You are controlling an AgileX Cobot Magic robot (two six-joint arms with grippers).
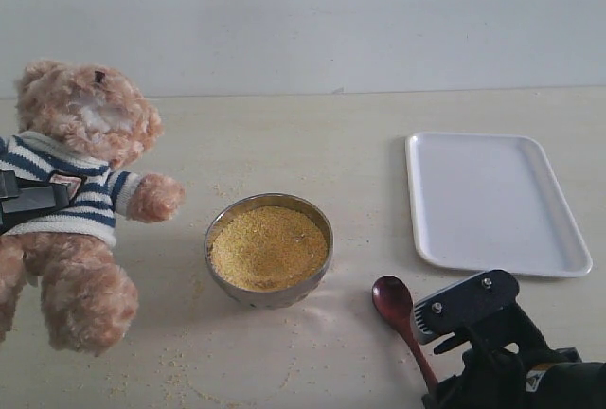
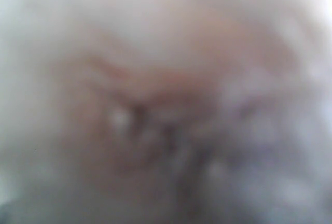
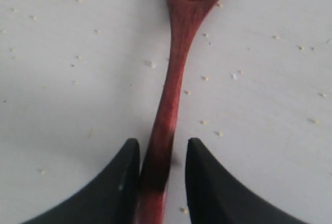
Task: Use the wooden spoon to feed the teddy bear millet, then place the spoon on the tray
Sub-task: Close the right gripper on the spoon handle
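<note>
The teddy bear (image 1: 85, 125), fluffy and in a striped shirt, is held up at the left. My left gripper (image 1: 28, 199) comes in from the left edge and is clamped across its shirt. The left wrist view shows only blurred teddy bear fur (image 2: 166, 99) pressed against the lens. Millet (image 1: 268, 246) fills the round metal bowl (image 1: 216, 272) in the middle. The wooden spoon (image 1: 393, 300) lies on the table right of the bowl. My right gripper (image 3: 163, 146) straddles the spoon's handle (image 3: 174, 79). One finger (image 3: 124, 177) touches it and a small gap shows at the other. The white tray (image 1: 492, 201) lies at the back right.
Loose millet specks (image 1: 180, 366) are scattered on the table in front of the bowl and around the spoon (image 3: 205, 79). The right arm's black body (image 1: 511, 352) fills the lower right corner. A pale wall stands behind the table.
</note>
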